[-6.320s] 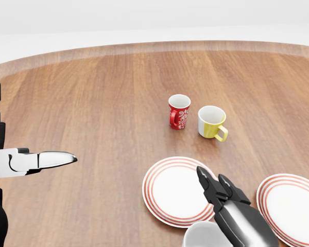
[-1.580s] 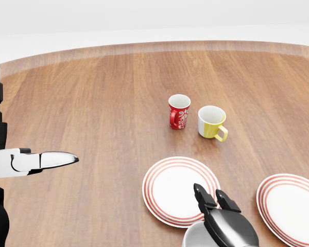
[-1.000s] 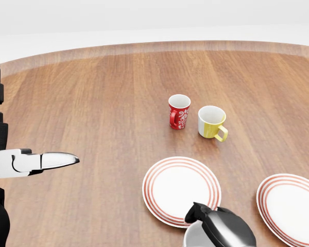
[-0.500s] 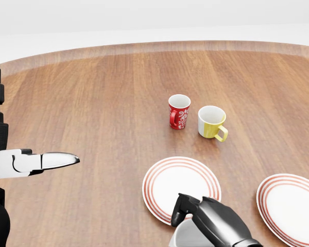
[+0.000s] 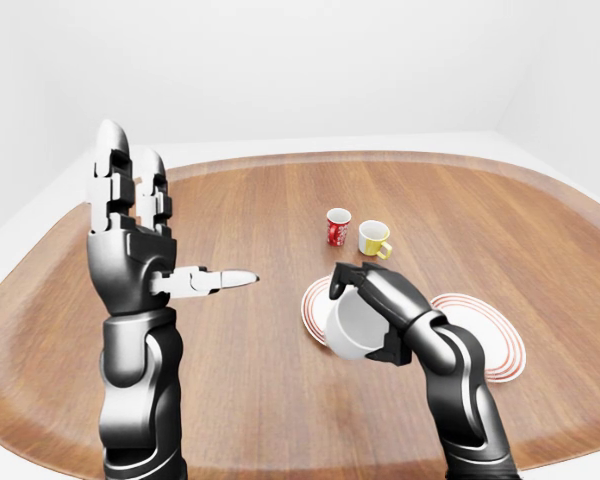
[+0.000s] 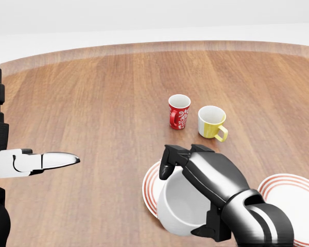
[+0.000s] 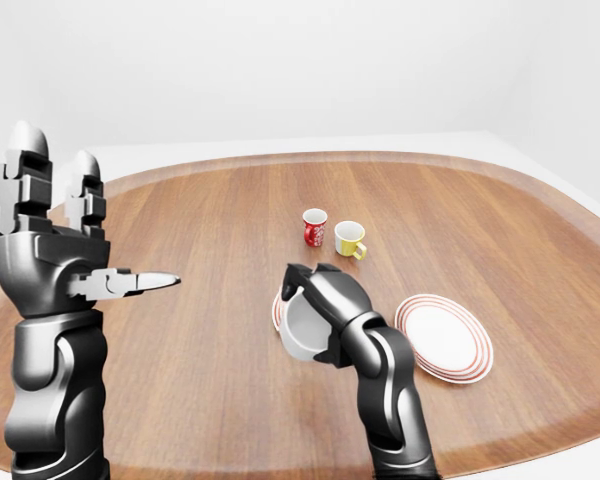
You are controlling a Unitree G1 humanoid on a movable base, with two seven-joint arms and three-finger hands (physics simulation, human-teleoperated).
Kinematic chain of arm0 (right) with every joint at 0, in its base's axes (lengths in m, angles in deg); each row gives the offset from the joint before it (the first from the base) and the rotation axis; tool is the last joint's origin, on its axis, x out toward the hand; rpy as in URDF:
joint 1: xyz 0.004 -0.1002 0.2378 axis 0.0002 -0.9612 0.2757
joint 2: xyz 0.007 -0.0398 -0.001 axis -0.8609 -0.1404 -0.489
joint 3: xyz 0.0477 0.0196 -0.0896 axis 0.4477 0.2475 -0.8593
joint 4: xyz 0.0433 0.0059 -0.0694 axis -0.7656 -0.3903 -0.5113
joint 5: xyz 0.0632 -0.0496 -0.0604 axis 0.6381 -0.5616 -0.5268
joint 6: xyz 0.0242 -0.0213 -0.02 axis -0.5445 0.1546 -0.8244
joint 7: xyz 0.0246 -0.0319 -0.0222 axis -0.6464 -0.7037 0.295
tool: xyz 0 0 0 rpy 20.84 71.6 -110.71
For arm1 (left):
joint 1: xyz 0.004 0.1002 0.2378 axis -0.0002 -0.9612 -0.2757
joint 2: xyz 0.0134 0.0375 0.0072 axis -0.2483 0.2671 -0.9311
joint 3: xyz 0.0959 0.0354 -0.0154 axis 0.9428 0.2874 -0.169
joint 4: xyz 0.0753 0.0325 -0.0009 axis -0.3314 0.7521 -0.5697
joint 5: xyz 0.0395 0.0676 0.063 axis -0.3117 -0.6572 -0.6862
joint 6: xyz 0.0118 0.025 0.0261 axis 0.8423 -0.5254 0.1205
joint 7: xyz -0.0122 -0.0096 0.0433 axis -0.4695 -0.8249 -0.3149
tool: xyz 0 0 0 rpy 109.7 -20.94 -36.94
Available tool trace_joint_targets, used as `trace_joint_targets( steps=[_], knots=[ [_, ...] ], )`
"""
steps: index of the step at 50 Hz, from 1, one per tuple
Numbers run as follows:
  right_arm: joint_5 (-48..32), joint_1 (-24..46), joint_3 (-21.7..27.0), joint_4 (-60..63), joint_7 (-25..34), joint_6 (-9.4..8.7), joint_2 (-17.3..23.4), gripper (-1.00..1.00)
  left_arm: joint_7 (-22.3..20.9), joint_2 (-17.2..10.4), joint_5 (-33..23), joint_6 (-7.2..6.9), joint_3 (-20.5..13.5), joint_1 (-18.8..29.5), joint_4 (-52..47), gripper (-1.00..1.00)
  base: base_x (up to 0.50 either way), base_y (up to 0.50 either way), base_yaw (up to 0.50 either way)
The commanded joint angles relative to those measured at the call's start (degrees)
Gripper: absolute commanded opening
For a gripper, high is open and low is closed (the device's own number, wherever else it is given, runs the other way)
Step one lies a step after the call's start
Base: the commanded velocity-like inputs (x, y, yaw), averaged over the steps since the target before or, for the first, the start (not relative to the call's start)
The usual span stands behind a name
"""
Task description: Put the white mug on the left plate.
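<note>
My right hand (image 6: 195, 190) grips white mug (image 6: 179, 210), tilted, raised over left plate (image 6: 150, 186). My left hand (image 5: 130, 235) open, empty, fingers up. Right plate (image 7: 442, 338) beside. Farther on tabletop (image 6: 92, 103): red mug (image 6: 178, 111), yellow mug (image 6: 212, 122).

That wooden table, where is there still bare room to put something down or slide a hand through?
The table is bare across the whole stretch on the view's left of the red mug, and along its top edge. It is crowded lower right: the right hand holds the white mug over the left plate, the right plate is beside it, and the yellow mug is above.
</note>
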State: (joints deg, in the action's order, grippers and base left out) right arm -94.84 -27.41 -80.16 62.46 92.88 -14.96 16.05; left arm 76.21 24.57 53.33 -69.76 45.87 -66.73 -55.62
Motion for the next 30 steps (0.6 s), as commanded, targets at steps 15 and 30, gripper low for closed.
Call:
trace_joint_targets(
  steps=[15,30],
  knots=[
    [3.47,32.38,4.14,-47.52,-8.06,0.02,4.50,-1.00,-0.04,0.06,-0.16,0.00,0.12,0.07,-0.05,0.99,0.00,0.00,0.00],
    [4.76,52.24,2.43,-91.35,-29.08,10.02,6.14,-1.00,0.02,0.08,-0.09,0.00,0.14,-0.03,0.00,0.98,0.00,0.00,0.00]
  ],
)
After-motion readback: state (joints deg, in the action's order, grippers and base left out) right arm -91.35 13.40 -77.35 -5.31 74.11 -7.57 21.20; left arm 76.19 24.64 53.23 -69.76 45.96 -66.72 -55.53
